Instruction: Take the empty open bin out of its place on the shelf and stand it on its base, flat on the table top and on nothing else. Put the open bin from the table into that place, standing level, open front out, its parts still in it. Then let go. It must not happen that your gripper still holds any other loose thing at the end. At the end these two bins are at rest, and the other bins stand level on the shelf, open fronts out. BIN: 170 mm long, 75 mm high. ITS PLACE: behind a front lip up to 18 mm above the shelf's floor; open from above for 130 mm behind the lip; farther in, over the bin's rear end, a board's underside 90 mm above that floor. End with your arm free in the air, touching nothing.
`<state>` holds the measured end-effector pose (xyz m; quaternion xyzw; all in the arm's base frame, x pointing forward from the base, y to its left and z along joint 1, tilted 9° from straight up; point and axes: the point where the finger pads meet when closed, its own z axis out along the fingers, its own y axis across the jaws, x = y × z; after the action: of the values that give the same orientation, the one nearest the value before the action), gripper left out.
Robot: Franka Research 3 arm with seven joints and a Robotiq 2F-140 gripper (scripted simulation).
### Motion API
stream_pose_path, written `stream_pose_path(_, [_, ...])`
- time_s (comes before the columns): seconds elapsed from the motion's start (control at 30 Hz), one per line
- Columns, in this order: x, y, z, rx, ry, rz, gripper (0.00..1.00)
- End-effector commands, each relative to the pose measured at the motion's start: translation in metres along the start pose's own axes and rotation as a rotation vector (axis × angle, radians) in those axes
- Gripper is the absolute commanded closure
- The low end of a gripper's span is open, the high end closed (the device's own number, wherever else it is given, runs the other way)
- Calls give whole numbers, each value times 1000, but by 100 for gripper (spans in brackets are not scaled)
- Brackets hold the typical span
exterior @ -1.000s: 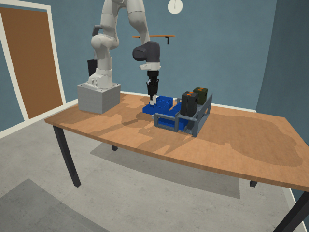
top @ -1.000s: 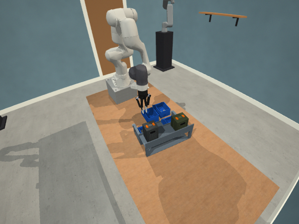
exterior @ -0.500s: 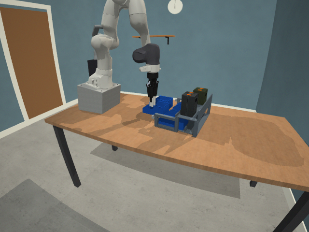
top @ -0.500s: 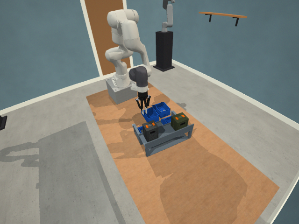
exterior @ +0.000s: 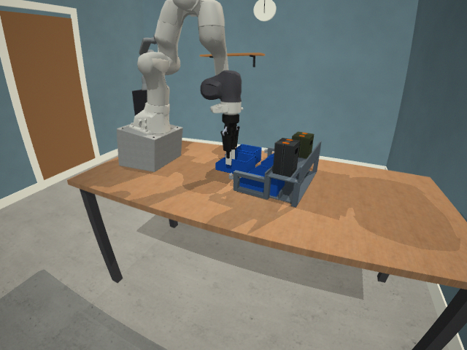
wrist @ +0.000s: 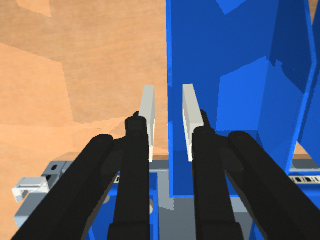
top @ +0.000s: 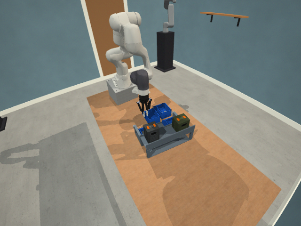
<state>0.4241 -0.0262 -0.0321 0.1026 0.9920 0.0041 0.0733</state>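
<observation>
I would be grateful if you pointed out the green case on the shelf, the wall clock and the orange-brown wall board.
Green case (top: 179, 125) (exterior: 304, 147): top and exterior views, side.
Wall clock (exterior: 264, 11): exterior view, face.
Wall board (top: 225, 15) (exterior: 241, 55): top and exterior views, front edge.

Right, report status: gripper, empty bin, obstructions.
Gripper open, fingers astride the empty bin's wall. Empty bin out, before the shelf. Second blue bin close alongside.
</observation>
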Motion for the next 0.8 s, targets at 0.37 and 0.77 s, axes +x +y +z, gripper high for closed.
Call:
stream_pose_path(0.37, [-5, 0, 8, -2, -13, -1, 85])
stream_pose_path(0.77, [-5, 0, 8, -2, -13, -1, 100])
